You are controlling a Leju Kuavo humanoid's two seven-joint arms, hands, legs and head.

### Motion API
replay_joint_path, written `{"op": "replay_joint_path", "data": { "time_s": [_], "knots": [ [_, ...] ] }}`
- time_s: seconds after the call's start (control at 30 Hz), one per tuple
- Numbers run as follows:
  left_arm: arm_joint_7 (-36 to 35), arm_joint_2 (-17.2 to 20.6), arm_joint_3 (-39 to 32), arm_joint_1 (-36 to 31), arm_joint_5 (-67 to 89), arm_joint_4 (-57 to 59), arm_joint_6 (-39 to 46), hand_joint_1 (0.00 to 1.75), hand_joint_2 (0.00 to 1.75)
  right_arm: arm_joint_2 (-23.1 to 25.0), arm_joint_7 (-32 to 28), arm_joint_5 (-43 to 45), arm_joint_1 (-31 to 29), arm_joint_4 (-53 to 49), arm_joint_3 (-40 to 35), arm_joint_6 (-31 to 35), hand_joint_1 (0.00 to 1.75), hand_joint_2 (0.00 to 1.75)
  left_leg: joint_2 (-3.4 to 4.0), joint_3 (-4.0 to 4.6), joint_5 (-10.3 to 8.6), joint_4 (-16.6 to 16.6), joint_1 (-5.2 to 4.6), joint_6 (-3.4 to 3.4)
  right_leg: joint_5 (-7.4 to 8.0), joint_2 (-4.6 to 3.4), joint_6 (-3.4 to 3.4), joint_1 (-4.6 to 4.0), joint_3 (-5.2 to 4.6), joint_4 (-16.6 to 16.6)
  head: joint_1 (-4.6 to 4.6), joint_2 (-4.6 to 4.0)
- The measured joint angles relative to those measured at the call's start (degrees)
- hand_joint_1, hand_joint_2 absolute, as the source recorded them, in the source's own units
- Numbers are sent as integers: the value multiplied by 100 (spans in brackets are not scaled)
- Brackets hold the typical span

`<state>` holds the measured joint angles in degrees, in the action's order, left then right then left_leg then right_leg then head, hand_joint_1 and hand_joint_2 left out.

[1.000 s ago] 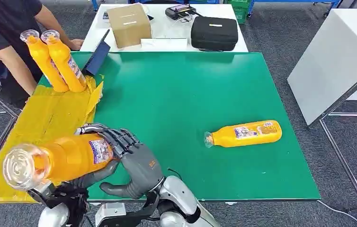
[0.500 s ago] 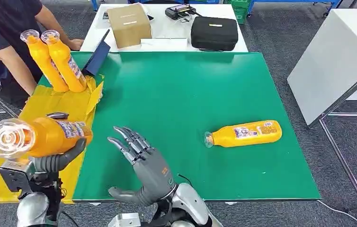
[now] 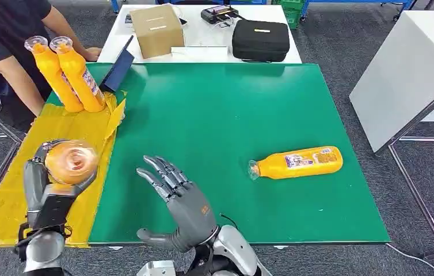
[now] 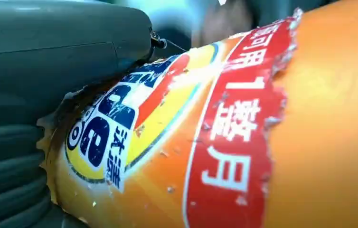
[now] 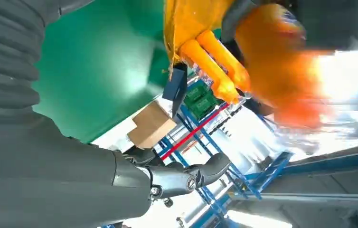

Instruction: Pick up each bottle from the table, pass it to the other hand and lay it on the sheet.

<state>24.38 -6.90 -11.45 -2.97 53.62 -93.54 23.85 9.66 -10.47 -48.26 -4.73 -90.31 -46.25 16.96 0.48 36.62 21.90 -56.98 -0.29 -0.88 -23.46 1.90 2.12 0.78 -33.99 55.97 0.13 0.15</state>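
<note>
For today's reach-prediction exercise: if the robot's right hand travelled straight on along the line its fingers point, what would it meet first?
The right hand points up-left past the bottle held by the left hand, toward the two upright bottles; what it would meet first is unclear.

Left hand (image 3: 45, 192) turned bottle (image 3: 72, 162) end-on (over sheet (image 3: 7, 210)).

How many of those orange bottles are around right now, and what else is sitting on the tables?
Orange bottles: 4 (one in the left hand at, two on the yellow sheet at and, one lying on the green table at)
Cardboard box: 1
Black case: 1
Total: 6
</note>
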Motion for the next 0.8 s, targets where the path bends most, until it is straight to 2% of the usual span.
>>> {"op": "replay_joint_path", "data": {
  "time_s": [0.03, 0.1, 0.23, 0.33, 0.47, 0.73, 0.8],
  "knots": [
    [-309, 55, 0, 2, 1195, 141, 695, 175, 175, -41, -26, 54, 23, -52, 26, 0, 0, 175, 0, 0, 0, 0, 0, 0, 0, 0, 0, 0, 0, 0, 0, 0],
    [-839, 173, 0, 34, 2697, 446, 1384, 175, 175, -138, -59, 146, 60, -155, 92, 4, 0, 175, 0, 0, 0, 0, 0, 0, 0, 0, 0, 0, 1, 0, 0, 0],
    [-1537, 464, 61, 234, 3534, 946, 1582, 175, 175, -343, -94, 350, 115, -387, 280, -2, 0, 175, 1, 0, 0, 0, 0, 0, 0, -1, 0, 0, -3, 0, 4, 0],
    [-2427, 954, 498, 367, 3619, 1297, 1586, 175, 175, -478, -118, 422, 144, -537, 417, -15, 0, 175, 4, 0, 1, 0, 1, 1, -1, -2, -1, -1, -4, 0, 0, 0],
    [-2537, 1292, 787, 420, 3630, 1532, 1590, 175, 175, -579, -127, 428, 150, -640, 490, -20, 0, 175, -1, 0, 0, 1, 2, 1, -4, 0, -1, -2, -2, 1, 0, 0],
    [-2552, 1543, 1032, 470, 3637, 1735, 1590, 175, 175, -673, -129, 430, 172, -715, 538, -28, 0, 175, -2, 0, 1, 0, 1, 1, -3, 0, 0, 0, -1, 0, 0, 0],
    [-2736, 1598, 1128, 460, 3637, 1779, 1584, 175, 175, -686, -131, 433, 174, -732, 538, -28, 0, 175, -2, 0, 1, 0, 1, 2, -2, 0, 0, 0, -1, 0, 2, 0]
  ]
}}
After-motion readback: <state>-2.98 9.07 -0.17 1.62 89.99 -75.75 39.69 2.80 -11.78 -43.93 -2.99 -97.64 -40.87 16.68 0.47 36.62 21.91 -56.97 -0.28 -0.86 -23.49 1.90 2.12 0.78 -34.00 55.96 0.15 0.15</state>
